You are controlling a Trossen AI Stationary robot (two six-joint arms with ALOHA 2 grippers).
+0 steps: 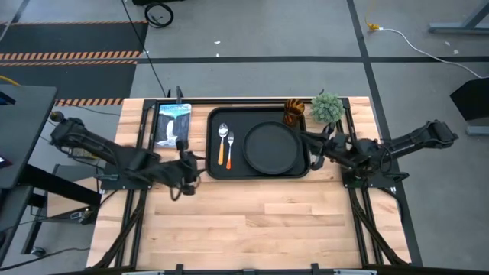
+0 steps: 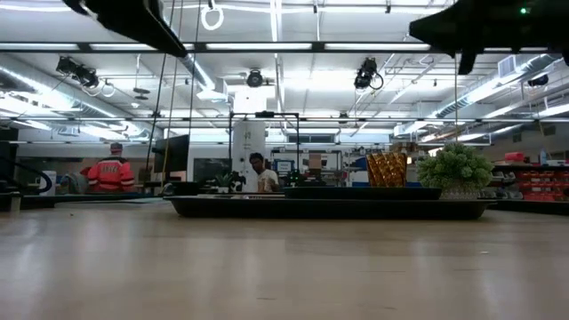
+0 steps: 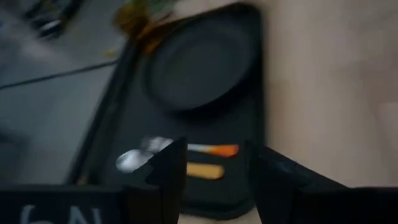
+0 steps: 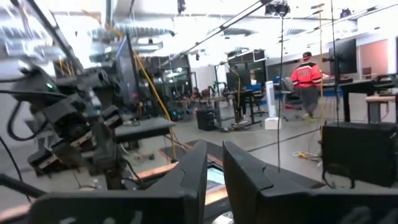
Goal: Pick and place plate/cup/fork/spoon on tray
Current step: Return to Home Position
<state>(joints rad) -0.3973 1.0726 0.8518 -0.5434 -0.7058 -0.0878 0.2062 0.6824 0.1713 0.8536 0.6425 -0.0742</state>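
Observation:
The black tray [image 1: 215,169] lies at the table's far middle. On it rest the round black plate [image 1: 271,147], the spoon [image 1: 222,140] and the fork [image 1: 230,145], side by side left of the plate. The amber cup [image 1: 294,112] stands at the tray's far right corner and also shows in the low view [image 2: 387,169]. My left gripper [image 1: 191,164] hovers by the tray's near left corner, open and empty, and its wrist view [image 3: 214,180] looks onto the spoon [image 3: 134,158] and the plate [image 3: 202,65]. My right gripper [image 1: 315,149] is beside the tray's right edge, raised and empty, with a narrow gap between its fingers [image 4: 214,165].
A fuzzy green plant ball [image 1: 327,107] stands right of the cup at the far edge. A blue-white card [image 1: 172,124] lies left of the tray. Bare wood [image 1: 252,221] fills the table's near half. People show in the room beyond the table [image 2: 111,169].

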